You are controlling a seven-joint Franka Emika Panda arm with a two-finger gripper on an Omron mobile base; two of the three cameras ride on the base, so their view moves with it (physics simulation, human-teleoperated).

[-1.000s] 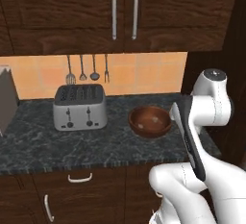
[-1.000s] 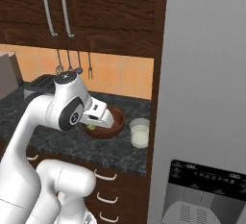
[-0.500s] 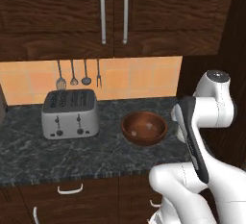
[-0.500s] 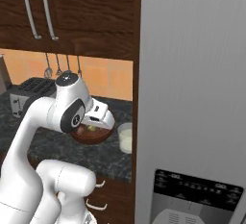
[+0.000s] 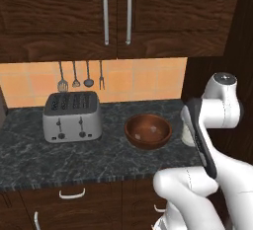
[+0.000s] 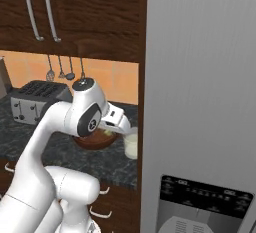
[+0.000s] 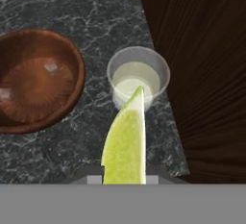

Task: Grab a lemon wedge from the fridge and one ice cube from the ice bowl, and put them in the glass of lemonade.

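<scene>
hand view: lemon wedge (image 7: 126, 141) above glass (image 7: 138, 80)

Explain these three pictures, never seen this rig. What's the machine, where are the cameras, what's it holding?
It is a white robot arm on a driving base, in a rendered kitchen. Two pictures come from cameras on the base, behind the arm to its left and right. The third comes from a camera on the hand, looking along its fingers.

On the dark stone counter stand a silver toaster, a brown wooden ice bowl with ice cubes in it, and a glass of lemonade. The grey fridge is on the right.

The hand is closed on a lemon wedge, held above the counter with its tip towards the glass.
</scene>
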